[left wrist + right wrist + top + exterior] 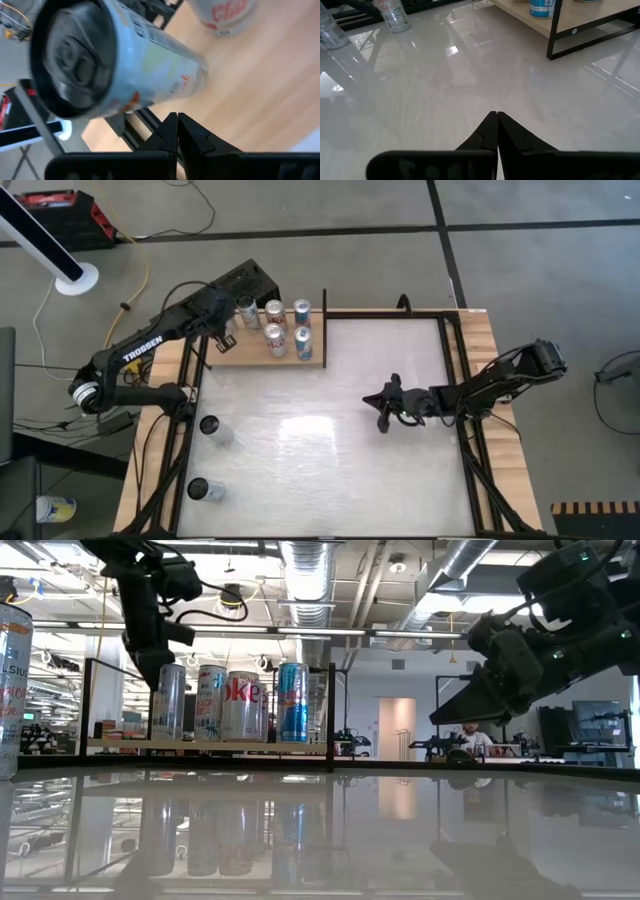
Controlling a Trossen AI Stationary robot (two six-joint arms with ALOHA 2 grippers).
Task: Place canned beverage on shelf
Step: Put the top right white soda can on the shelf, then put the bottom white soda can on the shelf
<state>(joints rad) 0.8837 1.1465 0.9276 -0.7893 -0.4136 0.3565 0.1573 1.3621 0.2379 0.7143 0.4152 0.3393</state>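
Left gripper [228,332] closed, empty, beside silver can [247,311] on shelf [240,356]; right gripper [381,406] closed over table [330,450].

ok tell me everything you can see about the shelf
The shelf is a flat light-wood plank with thin black metal uprights, sitting at the white table's far left corner. Six cans stand upright on it. The left gripper, shut, hovers over its left end; in the left wrist view its fingers hold nothing.

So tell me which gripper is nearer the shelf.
The left. The left gripper is shut over the shelf's left end beside the cans; the right gripper, also shut, hangs over the mid-table, well off it.
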